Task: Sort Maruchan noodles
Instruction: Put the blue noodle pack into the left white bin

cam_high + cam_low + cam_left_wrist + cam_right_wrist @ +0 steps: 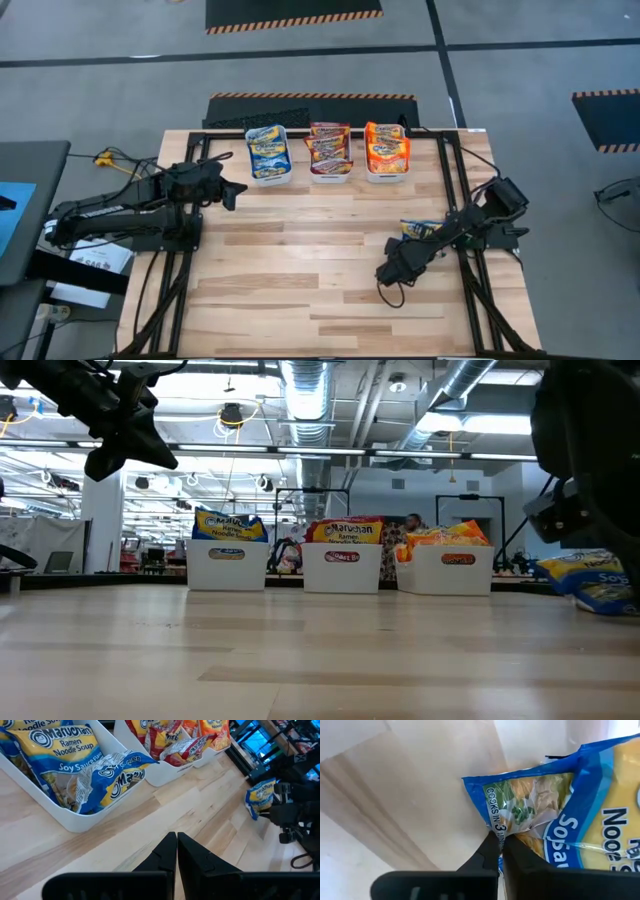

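1. At the left of the high view, the left gripper (238, 191) hangs above bare wood just short of the bins, its two dark fingers (167, 851) pressed together on nothing.
2. At the upper middle of the high view, three white rectangular plastic bins stand in a row along the far edge of the pale wooden slat table (290, 290).
3. The leftmost bin (268, 177) holds the blue glossy plastic Maruchan noodle packets (267, 152); in the left wrist view one reads "Ramen Noodle Soup, Soy Sauce Flavor" (60, 755).
4. The middle bin (330, 174) holds the maroon packets (329, 147), stacked above its rim.
5. The rightmost bin (388, 174) holds the orange packets (387, 146).
6. At the right of centre in the high view, a single blue packet (420, 229) lies on the table, well apart from the bins and beside the right arm.
7. The right gripper (501, 846) is at that packet's corner, its fingers closed and pinching the blue plastic edge where "Cooks in 3" is printed.
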